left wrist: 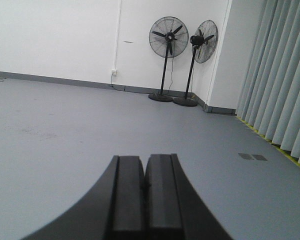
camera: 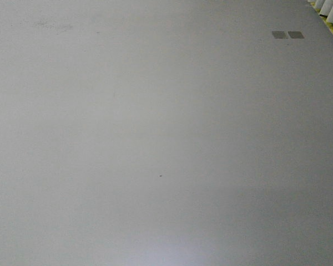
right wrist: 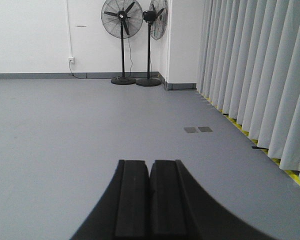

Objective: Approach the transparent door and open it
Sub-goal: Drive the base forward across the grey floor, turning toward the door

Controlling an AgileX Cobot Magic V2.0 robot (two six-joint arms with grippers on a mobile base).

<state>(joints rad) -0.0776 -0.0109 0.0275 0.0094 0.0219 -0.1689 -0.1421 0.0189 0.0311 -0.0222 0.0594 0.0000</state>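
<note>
We find the black left tool (left wrist: 145, 172) and black right tool (right wrist: 150, 175) pressed together, empty, above smooth grey floor (camera: 155, 138); no transparent door shows, so we cannot tell its bearing.

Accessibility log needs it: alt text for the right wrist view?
Shut black right gripper low in frame over smooth grey floor. Two black pedestal fans stand by the white wall; a pale grey pleated curtain lines the right.
</note>
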